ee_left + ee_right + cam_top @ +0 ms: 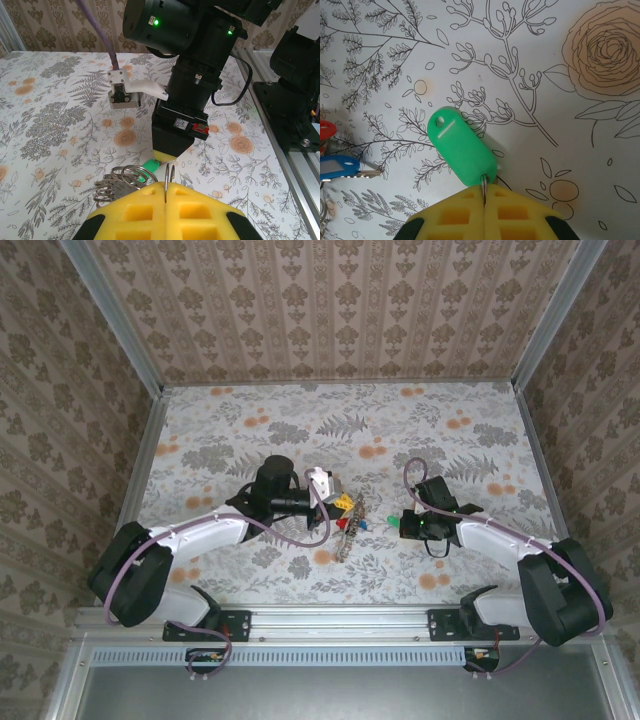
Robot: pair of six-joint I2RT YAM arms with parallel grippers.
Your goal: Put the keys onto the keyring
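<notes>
Lower centre: left claw (166, 186) pinches the keyring (166, 174) upright as a target; right claw (484, 193) grips the green key (462, 148) by its end, apparently for threading.

our table (300, 430) has a print of flowers and ferns. on it we see a blue key (337, 166) and a red key (325, 131) close together, a green key (462, 150) near them.

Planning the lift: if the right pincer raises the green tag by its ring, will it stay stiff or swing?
Likely swings: the green tag joins the right pincer only through a thin ring. Looks light, smooth plastic; may slide.
</notes>
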